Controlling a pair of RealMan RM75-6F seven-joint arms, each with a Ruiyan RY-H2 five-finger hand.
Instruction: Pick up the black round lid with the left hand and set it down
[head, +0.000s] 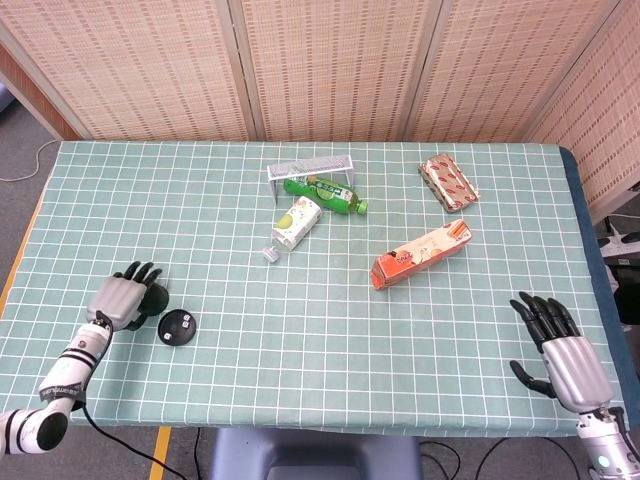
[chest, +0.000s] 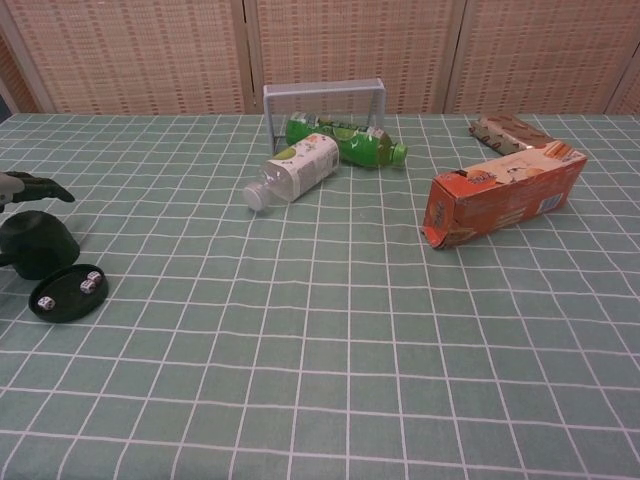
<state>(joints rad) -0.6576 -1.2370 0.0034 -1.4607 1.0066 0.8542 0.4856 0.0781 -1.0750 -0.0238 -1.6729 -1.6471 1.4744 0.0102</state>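
The black round lid, a dome-shaped plastic cover, stands on the green checked tablecloth near the left edge of the table, towards the front. Just beside it, on the side of the table centre, lies a flat black round base with three small dice on it; in the chest view the lid's lower edge seems to touch or overlap the base, but I cannot tell which.

The left hand is over the lid with its fingers spread. It seems to hold nothing, though in the head view the lid is mostly hidden under it, so light contact cannot be excluded. The right hand hovers near the front right corner, fingers apart, with nothing in it.

In my judgement the lid is already put down and the hand only needs to move away. The risk is in this retreat: a finger that catches the dome could tip it or push it against the base, and the dice would roll off. A straight lift upward looks safer than a sideways sweep. The bottles and the orange carton are well apart from here and not in danger.
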